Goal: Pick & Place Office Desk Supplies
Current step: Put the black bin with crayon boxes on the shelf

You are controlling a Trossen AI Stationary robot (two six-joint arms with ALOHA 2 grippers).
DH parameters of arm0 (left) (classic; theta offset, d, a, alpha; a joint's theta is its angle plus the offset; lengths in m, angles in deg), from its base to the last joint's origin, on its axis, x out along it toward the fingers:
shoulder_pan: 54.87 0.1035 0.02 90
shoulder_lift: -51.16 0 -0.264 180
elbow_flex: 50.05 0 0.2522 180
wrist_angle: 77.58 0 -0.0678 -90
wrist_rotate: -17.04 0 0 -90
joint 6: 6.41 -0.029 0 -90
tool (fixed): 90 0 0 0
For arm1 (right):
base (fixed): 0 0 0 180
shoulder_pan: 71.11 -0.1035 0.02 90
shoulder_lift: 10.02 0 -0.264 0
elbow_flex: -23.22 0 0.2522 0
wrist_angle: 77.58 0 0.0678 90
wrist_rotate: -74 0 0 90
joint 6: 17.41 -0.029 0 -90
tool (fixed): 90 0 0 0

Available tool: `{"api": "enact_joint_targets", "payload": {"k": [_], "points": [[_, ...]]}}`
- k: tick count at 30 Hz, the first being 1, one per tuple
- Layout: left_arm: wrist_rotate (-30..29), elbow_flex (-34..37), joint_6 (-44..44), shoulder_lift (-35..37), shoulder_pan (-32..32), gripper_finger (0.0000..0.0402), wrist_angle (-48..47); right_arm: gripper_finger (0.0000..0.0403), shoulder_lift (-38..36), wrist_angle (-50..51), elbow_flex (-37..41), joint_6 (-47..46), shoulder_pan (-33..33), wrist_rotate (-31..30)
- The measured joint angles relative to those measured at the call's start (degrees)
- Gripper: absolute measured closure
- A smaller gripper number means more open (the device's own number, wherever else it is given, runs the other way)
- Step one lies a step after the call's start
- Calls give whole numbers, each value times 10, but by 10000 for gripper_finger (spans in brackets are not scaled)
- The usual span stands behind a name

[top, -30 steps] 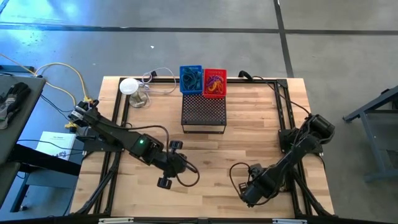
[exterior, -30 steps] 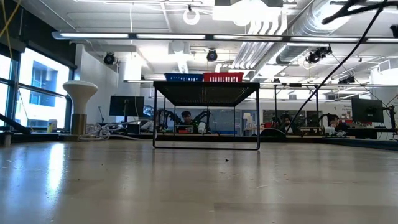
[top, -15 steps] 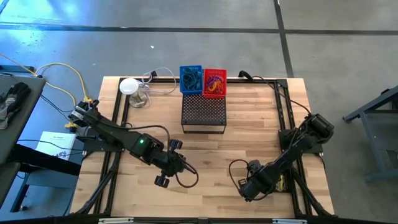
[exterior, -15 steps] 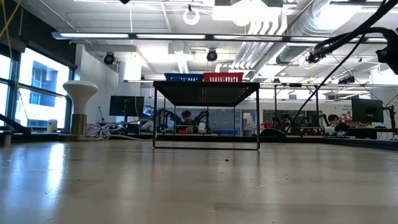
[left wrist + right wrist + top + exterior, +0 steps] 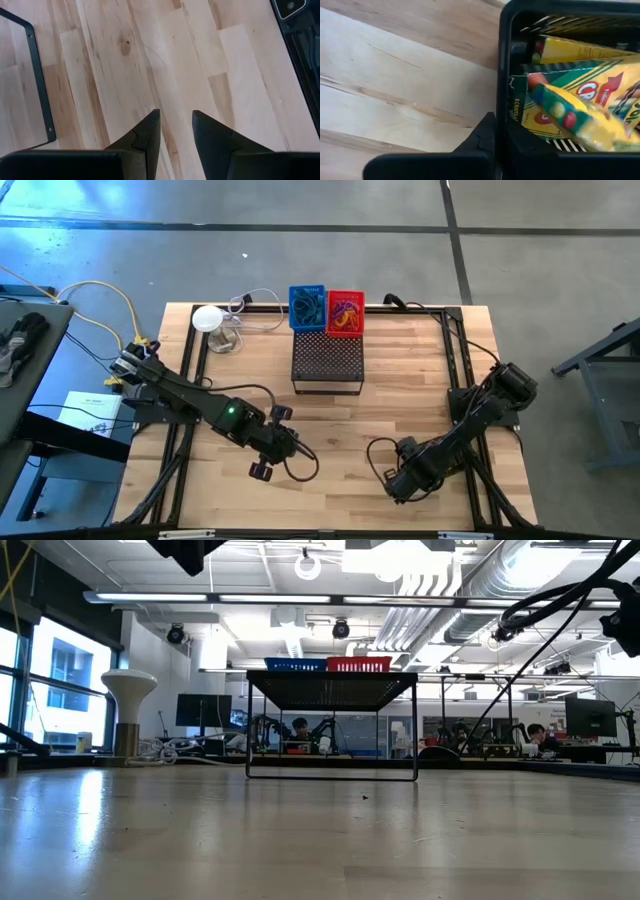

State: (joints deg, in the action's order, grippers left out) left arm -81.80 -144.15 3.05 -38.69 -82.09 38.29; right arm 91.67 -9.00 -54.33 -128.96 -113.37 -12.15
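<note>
At twelve o'clock, bands (image 5: 328,308) fill both bins; the clenched right gripper (image 5: 496,131) holds no crayon packets (image 5: 580,105) yet.

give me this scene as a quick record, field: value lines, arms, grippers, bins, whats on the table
left gripper: open, empty, over bare wood near the table's front
right gripper: shut, at the wall of a black bin by the table's front right
black bin contents: yellow and green crayon boxes
blue bin: at the table's back edge, holds a dark tangle
red bin: right of the blue bin, holds coloured loops
black mesh stand: under the two bins
white round object: back left, with a thin cable
</note>
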Motion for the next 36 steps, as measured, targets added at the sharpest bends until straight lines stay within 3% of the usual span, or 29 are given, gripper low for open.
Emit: {"api": "enact_joint_targets", "payload": {"k": [8, 21, 29, 36], "points": [[6, 26, 45, 0, -4, 295, -3, 400, 0, -16, -10, 116, 4, -8], [11, 26, 51, 0, -73, 295, -53, 401, 0, 194, -255, 207, 26, -91], [11, 26, 110, 0, -112, 295, -85, 401, 0, 234, -318, 307, 75, -88], [11, 26, 120, 0, -142, 295, -81, 401, 0, 236, -358, 454, 126, -135]]}}
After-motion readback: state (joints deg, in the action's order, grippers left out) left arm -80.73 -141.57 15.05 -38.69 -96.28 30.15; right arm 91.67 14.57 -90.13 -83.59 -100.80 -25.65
